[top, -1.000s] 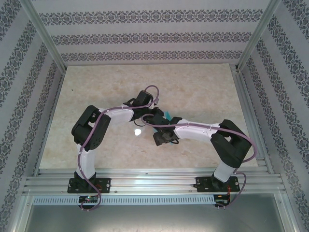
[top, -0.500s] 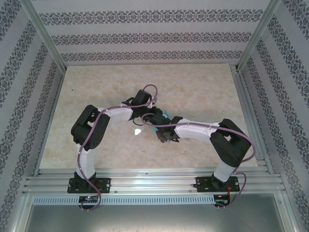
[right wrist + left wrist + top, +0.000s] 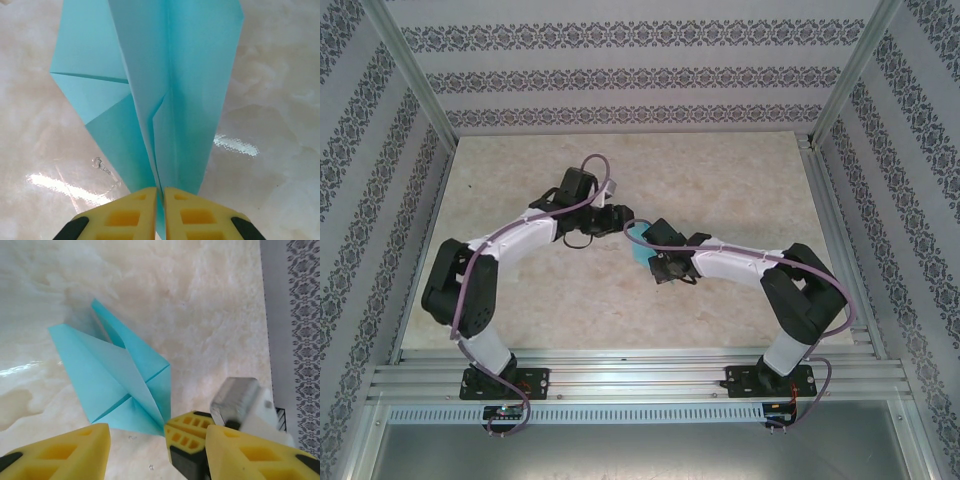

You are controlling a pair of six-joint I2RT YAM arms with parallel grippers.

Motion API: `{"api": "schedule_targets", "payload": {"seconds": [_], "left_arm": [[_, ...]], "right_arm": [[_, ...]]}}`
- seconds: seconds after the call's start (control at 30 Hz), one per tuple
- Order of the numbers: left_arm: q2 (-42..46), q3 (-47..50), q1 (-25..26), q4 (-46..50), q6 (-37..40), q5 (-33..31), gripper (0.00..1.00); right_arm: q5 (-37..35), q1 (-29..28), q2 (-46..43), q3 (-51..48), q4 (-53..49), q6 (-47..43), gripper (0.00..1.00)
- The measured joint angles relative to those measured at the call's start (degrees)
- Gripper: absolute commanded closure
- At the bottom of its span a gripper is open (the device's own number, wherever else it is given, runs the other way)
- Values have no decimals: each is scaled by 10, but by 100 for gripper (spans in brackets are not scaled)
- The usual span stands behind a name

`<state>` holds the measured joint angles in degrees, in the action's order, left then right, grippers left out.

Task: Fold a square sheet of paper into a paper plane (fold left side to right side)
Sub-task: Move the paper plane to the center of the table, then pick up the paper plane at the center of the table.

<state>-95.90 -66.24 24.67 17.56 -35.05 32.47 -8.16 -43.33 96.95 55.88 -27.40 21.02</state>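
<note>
right tool (image 3: 160, 197) pinches the cyan paper plane (image 3: 175, 75); left tool (image 3: 157, 440) gapes.

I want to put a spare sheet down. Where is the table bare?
Bare: the table strip along the back wall, and the far-right corner beyond the right arm. Crowded: the centre, where left gripper and right gripper meet at the paper plane.

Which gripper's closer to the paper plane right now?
Right. The right gripper has its jaws pinched on the end of the paper plane; the left gripper hovers open beside it, gripping nothing.
</note>
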Motion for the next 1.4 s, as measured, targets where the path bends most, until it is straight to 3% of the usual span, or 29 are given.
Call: {"api": "schedule_targets", "payload": {"seconds": [0.1,0.23,0.4,0.7,0.87,1.27,1.4], "left_arm": [[55,35,-35,6,8,2,43],[128,100,-88,28,19,-2,41],[204,166,-135,58,30,-4,39],[250,206,-145,87,43,-10,38],[250,207,-145,90,46,-11,37],[251,216,-145,92,47,-14,37],[252,217,-145,94,49,-15,37]], "right_arm": [[11,8,9,1,-1,-2,85],[25,16,27,14,-7,-7,72],[35,19,39,37,-15,-21,64],[54,19,33,66,-30,-42,45],[55,19,47,103,-39,-52,39],[50,18,122,151,-71,-82,43],[44,18,134,163,-80,-88,53]]}}
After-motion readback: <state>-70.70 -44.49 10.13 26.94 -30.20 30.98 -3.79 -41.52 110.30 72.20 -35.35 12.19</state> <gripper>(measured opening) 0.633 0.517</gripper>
